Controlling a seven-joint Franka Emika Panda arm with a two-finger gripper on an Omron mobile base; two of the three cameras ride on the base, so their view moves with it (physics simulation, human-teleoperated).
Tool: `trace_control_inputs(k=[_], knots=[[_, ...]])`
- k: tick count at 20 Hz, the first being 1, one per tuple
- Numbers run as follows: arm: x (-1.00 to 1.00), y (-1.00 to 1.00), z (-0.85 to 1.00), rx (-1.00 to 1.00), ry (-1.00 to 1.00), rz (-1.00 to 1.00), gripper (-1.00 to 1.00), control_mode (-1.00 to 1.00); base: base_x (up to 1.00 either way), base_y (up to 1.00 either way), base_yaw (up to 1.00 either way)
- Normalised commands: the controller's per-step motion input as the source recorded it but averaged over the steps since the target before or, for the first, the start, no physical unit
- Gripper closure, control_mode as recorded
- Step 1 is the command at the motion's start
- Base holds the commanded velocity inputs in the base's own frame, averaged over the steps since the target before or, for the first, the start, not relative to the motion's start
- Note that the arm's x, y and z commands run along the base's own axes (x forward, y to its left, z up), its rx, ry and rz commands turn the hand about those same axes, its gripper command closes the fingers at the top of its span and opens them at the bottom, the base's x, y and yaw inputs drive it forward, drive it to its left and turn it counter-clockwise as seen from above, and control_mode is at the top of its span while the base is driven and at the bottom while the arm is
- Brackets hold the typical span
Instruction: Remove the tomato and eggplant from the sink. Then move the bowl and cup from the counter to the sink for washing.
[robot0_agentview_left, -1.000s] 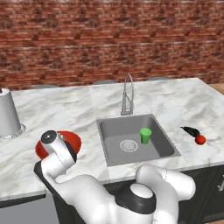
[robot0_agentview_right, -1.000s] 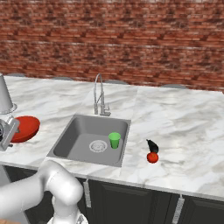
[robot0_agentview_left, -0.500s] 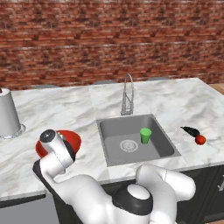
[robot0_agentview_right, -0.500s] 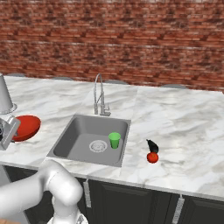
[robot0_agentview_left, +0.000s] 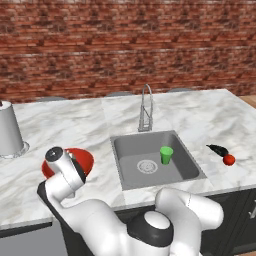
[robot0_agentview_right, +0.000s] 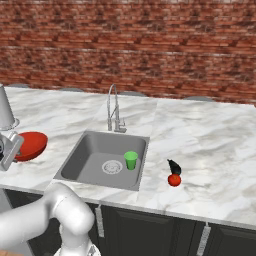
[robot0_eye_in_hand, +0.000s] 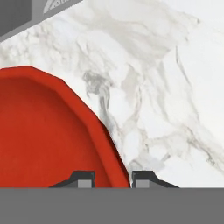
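We have the pincer (robot0_eye_in_hand: 112, 177) open around the rim of the bowl (robot0_agentview_left: 80, 159) on the tabletop (robot0_agentview_left: 65, 125), and the sink (robot0_agentview_left: 187, 165) (cup (robot0_agentview_left: 166, 154) already inside) lies well off to its right.

The arm is bent far to the robot's left and lowered to the bench. The pincer (robot0_eye_in_hand: 112, 178) is pointed downward, and its two fingertips are open around the rim of the bowl (robot0_eye_in_hand: 48, 135).

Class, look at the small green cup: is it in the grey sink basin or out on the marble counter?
In the sink: the green cup stands upright on the basin floor beside the round drain.
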Motion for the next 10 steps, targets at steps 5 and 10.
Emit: trace_control_inputs(k=[5,10], knots=[[-0.15,-0.04,0.17,0.0,-0.03,-0.08,1.0,-1.0,0.0,0.0,0.0],[-0.21,-0.1,0.24,0.02,-0.01,-0.06,1.0,-1.0,0.0,0.0,0.0]])
